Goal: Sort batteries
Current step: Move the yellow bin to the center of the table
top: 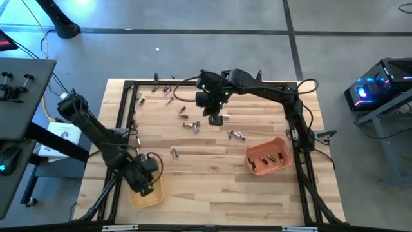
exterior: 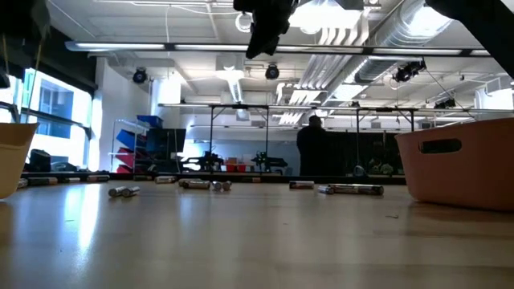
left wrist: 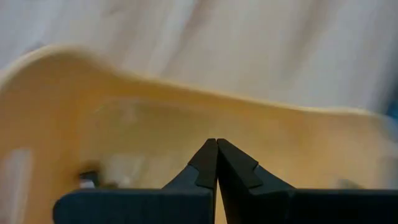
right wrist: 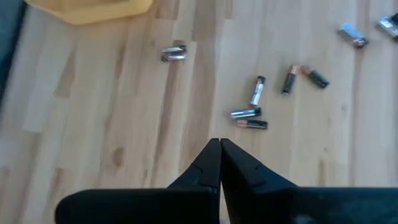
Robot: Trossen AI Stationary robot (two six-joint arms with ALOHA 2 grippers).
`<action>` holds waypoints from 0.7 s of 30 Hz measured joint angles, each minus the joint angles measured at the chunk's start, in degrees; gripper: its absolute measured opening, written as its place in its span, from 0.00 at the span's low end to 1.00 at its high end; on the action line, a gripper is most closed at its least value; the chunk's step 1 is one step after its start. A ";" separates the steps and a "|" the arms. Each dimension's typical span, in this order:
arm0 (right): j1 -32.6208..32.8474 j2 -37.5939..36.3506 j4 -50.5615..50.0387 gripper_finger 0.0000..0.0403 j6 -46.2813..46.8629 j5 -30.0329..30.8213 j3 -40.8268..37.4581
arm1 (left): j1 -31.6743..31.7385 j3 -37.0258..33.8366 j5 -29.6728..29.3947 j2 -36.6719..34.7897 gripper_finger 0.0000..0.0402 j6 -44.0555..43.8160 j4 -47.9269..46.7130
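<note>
We see a pale wooden surface (top: 212, 183) with a dark metal frame around it. Many tiny batteries (top: 190, 125), silvery and dark little cylinders, lie scattered over the upper middle of the high view, and a few more sit near the centre. Two small batteries lie side by side, left of the middle. At the lower left of that view sits a yellow plastic tray (top: 153, 195), and the left pincer (top: 145, 187) hangs right over it. From the left wrist view, its two dark fingers (left wrist: 205, 163) are pressed together with nothing between them, and the yellow tray fills the view behind. At the right of the high view sits an orange plastic tray (top: 255, 157) with a few batteries inside. The right pincer (top: 215, 118) is up above the scattered batteries near the top middle. Its fingers (right wrist: 208, 163) are pressed together too, and they pinch nothing.
</note>
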 joint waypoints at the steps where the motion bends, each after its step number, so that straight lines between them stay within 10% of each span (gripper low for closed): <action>1: -0.14 0.01 -0.40 0.00 0.72 -0.95 0.00 | 0.65 -0.61 -0.01 0.25 0.00 -0.60 -0.20; 8: 3.89 -3.46 -6.27 0.00 2.42 0.01 -6.44 | 3.36 -0.91 -3.62 -0.60 0.00 3.88 -0.54; 16: 8.10 -33.80 20.00 0.00 25.28 8.94 -51.85 | 3.86 -2.71 -0.36 -0.98 0.00 6.45 -3.18; 21: 12.36 -47.75 27.23 0.00 43.66 14.22 -66.22 | 5.09 -5.11 3.65 -0.08 0.00 13.93 3.50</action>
